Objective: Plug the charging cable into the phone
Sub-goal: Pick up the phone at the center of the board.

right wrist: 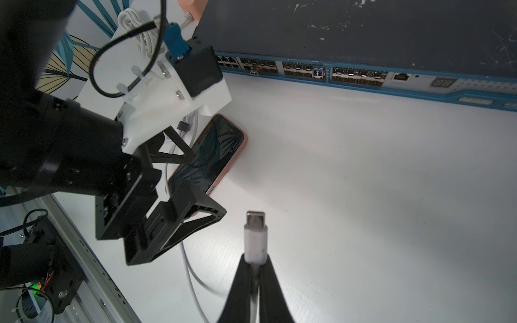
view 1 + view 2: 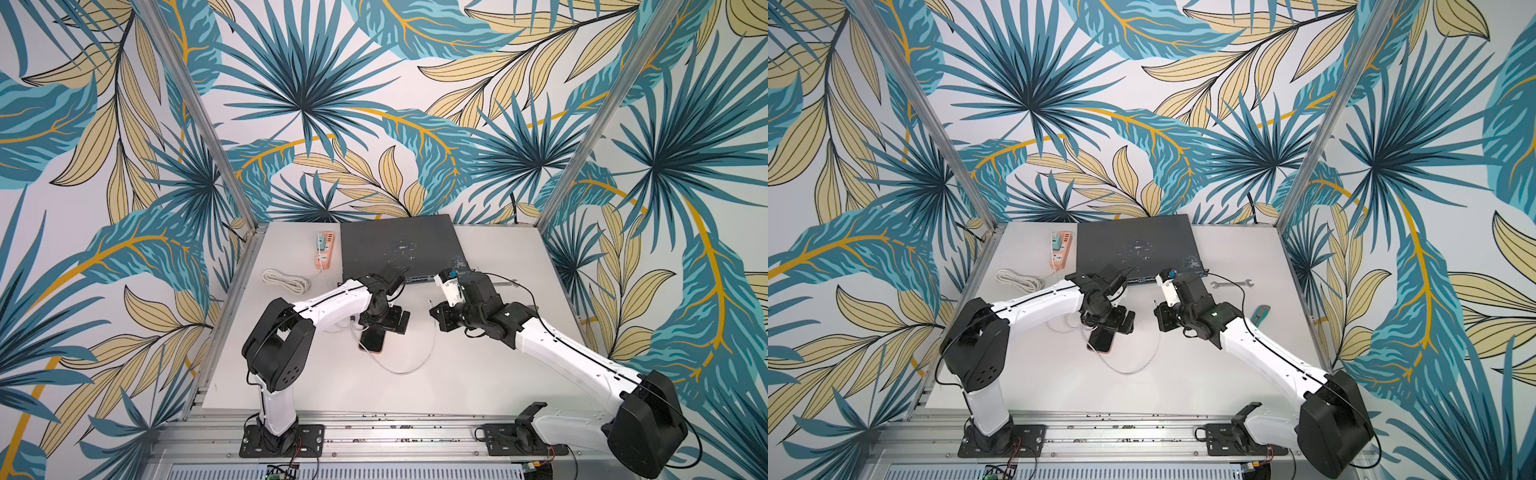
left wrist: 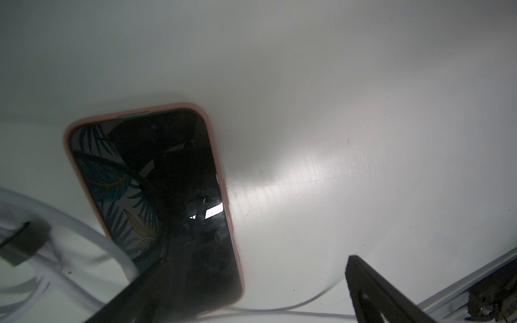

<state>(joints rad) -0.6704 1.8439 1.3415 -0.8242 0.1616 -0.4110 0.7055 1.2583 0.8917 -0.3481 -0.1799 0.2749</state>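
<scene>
Surface [image 2: 478, 374] in plain white carries everything, and the dark grey network switch [image 2: 399, 245] at its back is the biggest thing on it. In front of the switch's port face, clear of it, the phone [image 1: 215, 148] lies flat, screen up. It shows glossy black glass mirroring the leaf wallpaper, rounded corners and a pinkish case rim. The left tool [image 1: 208, 183] hangs over it with jaws spread wide and nothing between them. One finger [image 3: 156, 279] crosses the screen in the left wrist view, and whether it touches the glass cannot be told. In both top views that tool hides the phone's end nearer the switch, and the charging port shows in no view. Also in front of the switch, beside the phone and apart from it, the right tool [image 1: 255, 258] is closed tight on the charging cable [image 2: 409, 368] just behind its plug [image 1: 254, 232]. The plug is a white housing with a silvery tip pointing toward the switch. The thin white cord sags in a loop farther from the switch. Its small dark clip [image 3: 23, 243] is blurred and partly cut off by the frame edge.
</scene>
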